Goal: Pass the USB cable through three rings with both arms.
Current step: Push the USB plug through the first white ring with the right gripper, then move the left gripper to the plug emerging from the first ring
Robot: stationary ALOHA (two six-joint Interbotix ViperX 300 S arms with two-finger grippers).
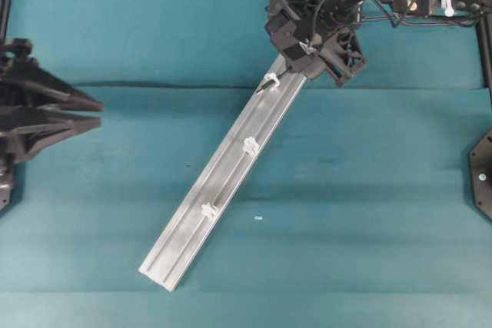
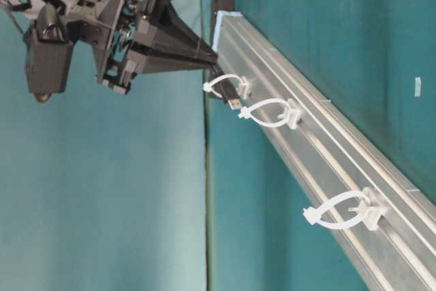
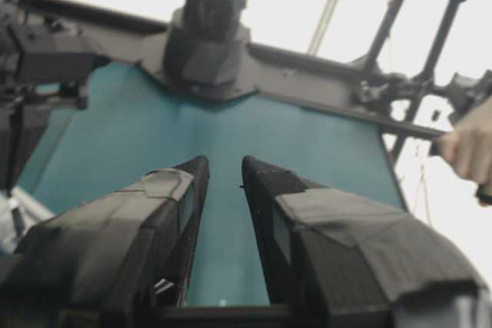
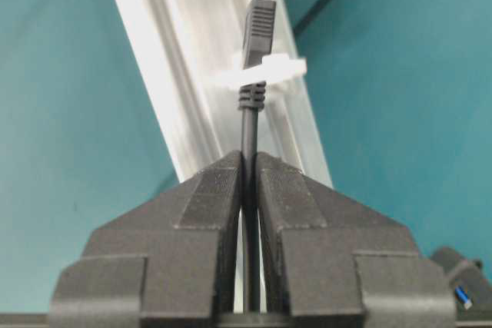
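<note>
Now | USB cable [image 4: 248,124]: thin dark cord, silver-tipped plug poking through first ring [image 4: 265,71], upper centre | right hand [image 4: 247,160]: pinched on cord | left hand [image 3: 225,170]: partly open, holding nothing, far left.

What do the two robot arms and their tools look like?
Both are black. The left tool has two long pointed triangular fingers, their backs wrapped in dark grey tape. The right tool has an open frame, with thin black wires looping along its arm.

Brushed silver metal rail [image 1: 223,190] — matt teal cloth [image 1: 369,190]
</note>
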